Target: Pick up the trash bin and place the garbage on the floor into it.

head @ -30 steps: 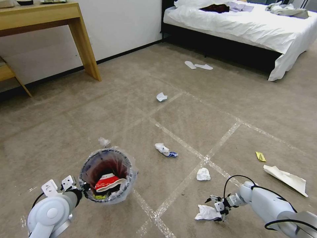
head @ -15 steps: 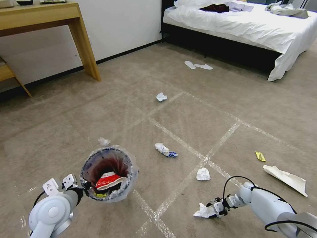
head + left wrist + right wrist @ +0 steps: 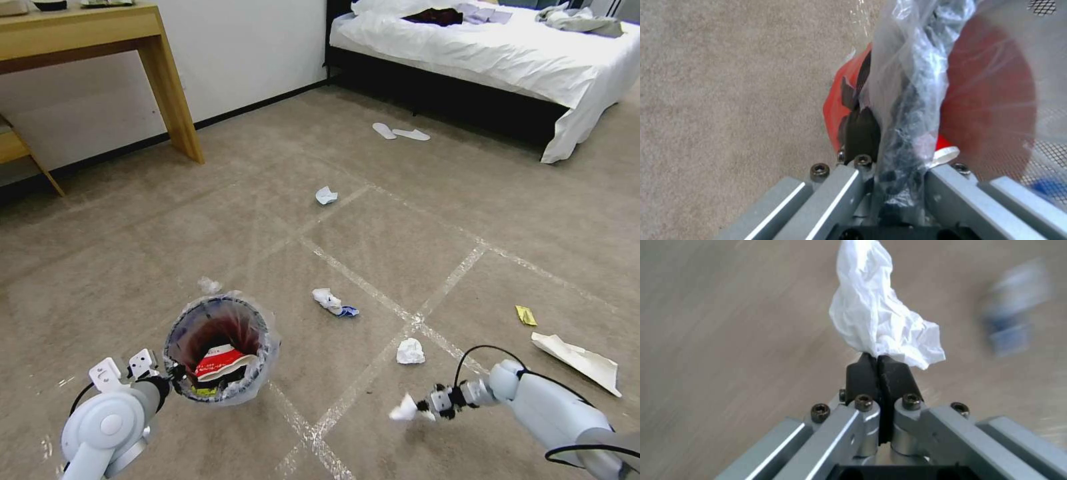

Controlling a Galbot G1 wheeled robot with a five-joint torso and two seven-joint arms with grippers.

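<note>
Low on my right, right gripper (image 3: 421, 405) pinches the crumpled tissue (image 3: 880, 318) by one corner: weightless, floppy. Left gripper (image 3: 175, 377) clamps the trash bin (image 3: 220, 350) rim.

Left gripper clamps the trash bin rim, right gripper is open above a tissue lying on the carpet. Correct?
Not quite. The left gripper does clamp the trash bin rim, but the right gripper is shut on the tissue, holding it off the carpet. The right wrist view shows the pads pinched together on it.
</note>
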